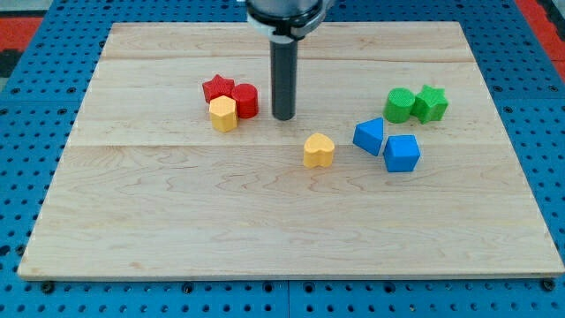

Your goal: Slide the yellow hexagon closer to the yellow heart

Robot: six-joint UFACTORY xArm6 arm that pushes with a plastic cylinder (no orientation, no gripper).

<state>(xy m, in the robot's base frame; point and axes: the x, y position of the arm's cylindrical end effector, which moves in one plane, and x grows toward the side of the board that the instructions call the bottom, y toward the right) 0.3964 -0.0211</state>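
Note:
The yellow hexagon (223, 113) sits left of centre on the wooden board (265, 221), touching a red star (217, 87) and a red cylinder-like block (244, 100) behind it. The yellow heart (319, 149) lies near the board's middle, to the lower right of the hexagon. My tip (283, 117) stands between them, to the right of the red block and up-left of the heart, touching neither yellow block.
Two blue blocks (369, 136) (402, 153) lie right of the heart. A green cylinder-like block (399, 105) and a green star (431, 102) sit at the right. A blue pegboard (35, 106) surrounds the board.

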